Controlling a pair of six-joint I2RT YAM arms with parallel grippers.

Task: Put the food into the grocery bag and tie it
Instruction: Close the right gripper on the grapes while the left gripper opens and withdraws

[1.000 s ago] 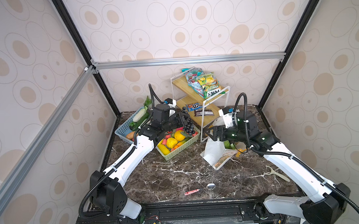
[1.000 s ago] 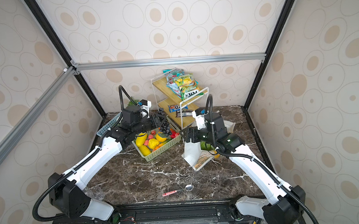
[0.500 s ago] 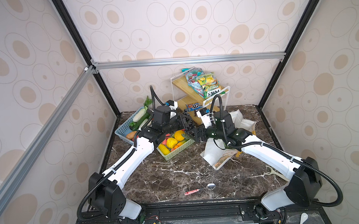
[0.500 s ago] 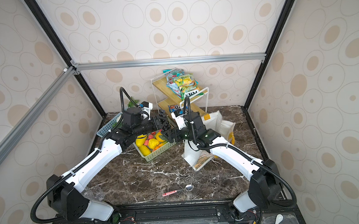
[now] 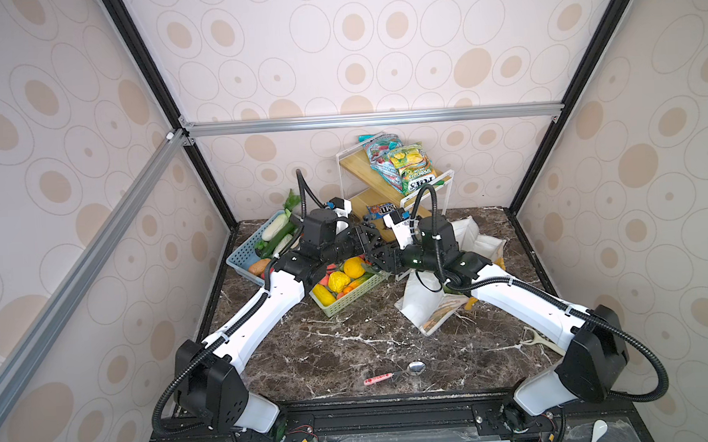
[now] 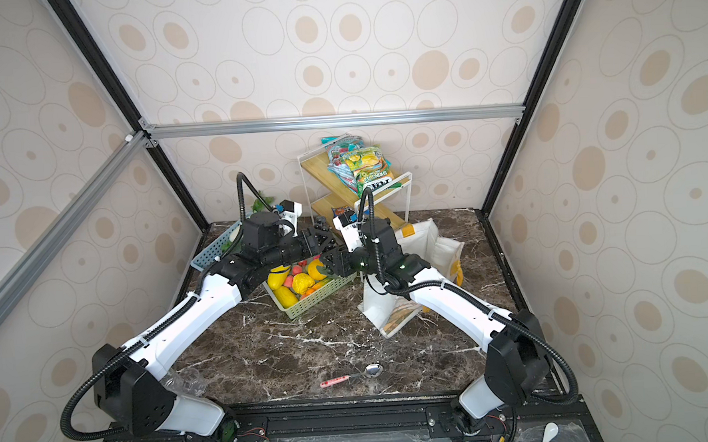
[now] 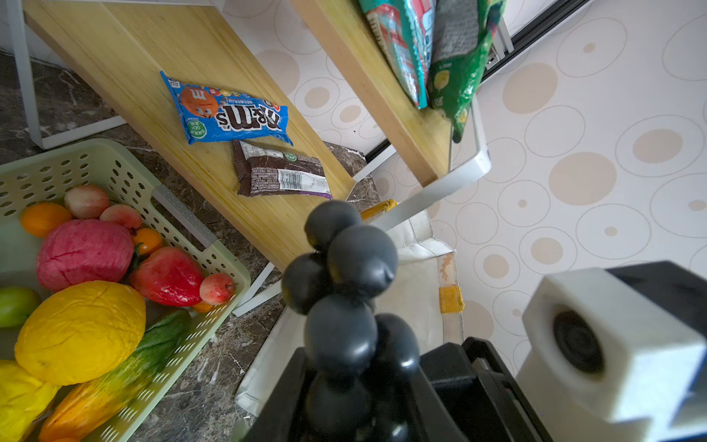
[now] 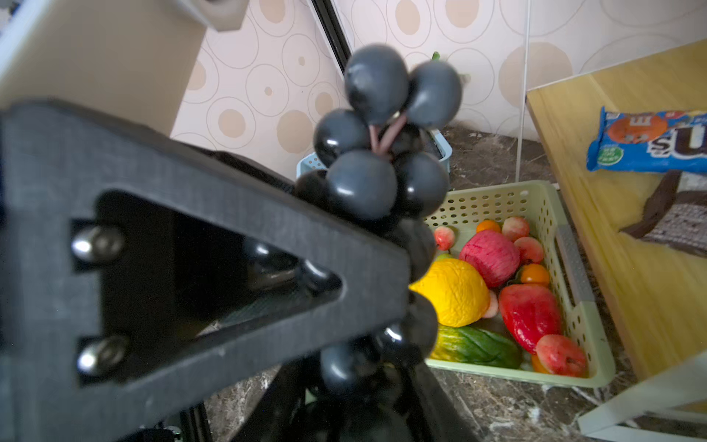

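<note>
We see walls (image 5: 334, 44) all around, pale pink with tan dots in rings. Black posts (image 5: 162, 95) stand in the corners, and a shiny metal bar (image 5: 372, 119) runs across the back. The table top (image 5: 342, 347) is dark brown stone with white lines. A little wooden shelf (image 5: 356, 168) with white legs stands at the back. The light is bright and soft.

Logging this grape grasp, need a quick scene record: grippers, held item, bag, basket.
left gripper: shut on grape bunch, held in the air near green basket
right gripper: at the same bunch, grip unclear
grocery bag: slumped right of green basket; bunch not in it
green basket: holds toy fruit
</note>
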